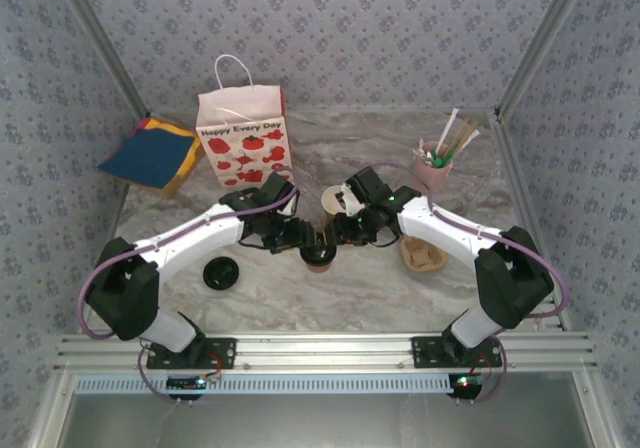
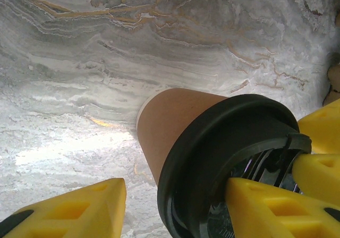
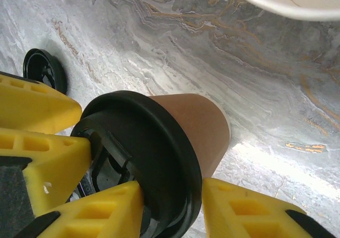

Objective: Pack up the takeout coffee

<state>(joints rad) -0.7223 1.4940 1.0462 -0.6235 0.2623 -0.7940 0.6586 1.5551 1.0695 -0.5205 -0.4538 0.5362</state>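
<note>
The takeout coffee (image 1: 318,256) (brown paper cup, black lid fitted) is found at mid-table, between the two grippers. Its lid rim is pinched by the right gripper (image 3: 172,193), one finger on top, one beneath. The left gripper (image 2: 176,185) is seen part open: one finger is laid on the lid, the other clear of the cup wall. A second, unlidded cup (image 1: 335,201) is noted just behind, a loose lid (image 1: 220,273) beside the left arm (image 1: 200,233)
</note>
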